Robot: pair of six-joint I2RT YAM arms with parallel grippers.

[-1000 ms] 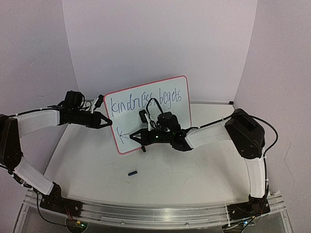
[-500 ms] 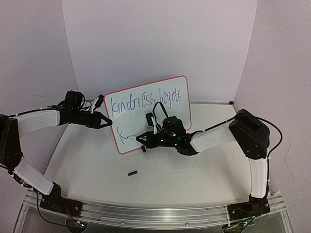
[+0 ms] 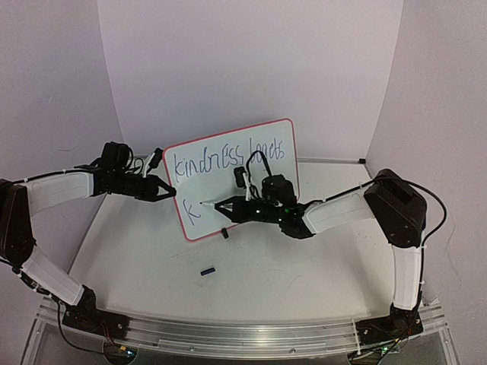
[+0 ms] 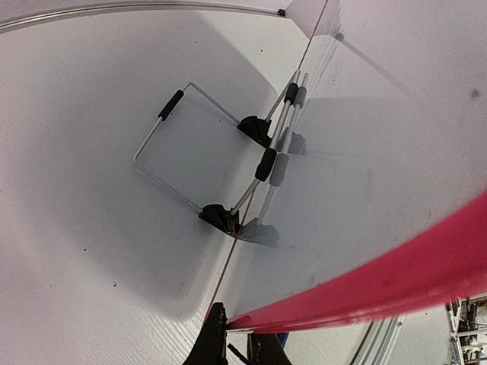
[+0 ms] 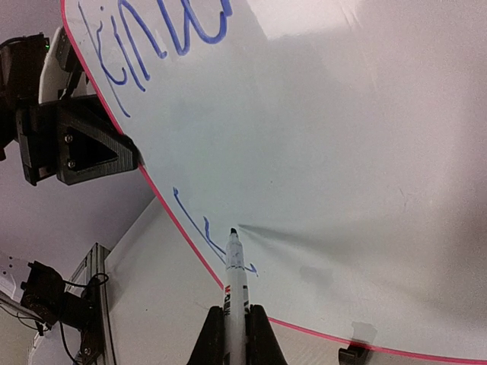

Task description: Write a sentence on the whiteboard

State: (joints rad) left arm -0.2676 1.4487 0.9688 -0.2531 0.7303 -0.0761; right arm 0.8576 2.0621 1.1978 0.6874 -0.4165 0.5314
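Observation:
The whiteboard with its red rim stands tilted at mid table. The sentence reads "kindness begets" on the top line, with a lone "k" below it. My left gripper is shut on the board's left edge; in the left wrist view the red rim runs between its fingers. My right gripper is shut on a white marker pen. Its tip is at the board surface just right of the "k".
A small dark pen cap lies on the table in front of the board. The board's wire stand with black feet sits behind it. White walls enclose the back and sides. An aluminium rail runs along the near edge.

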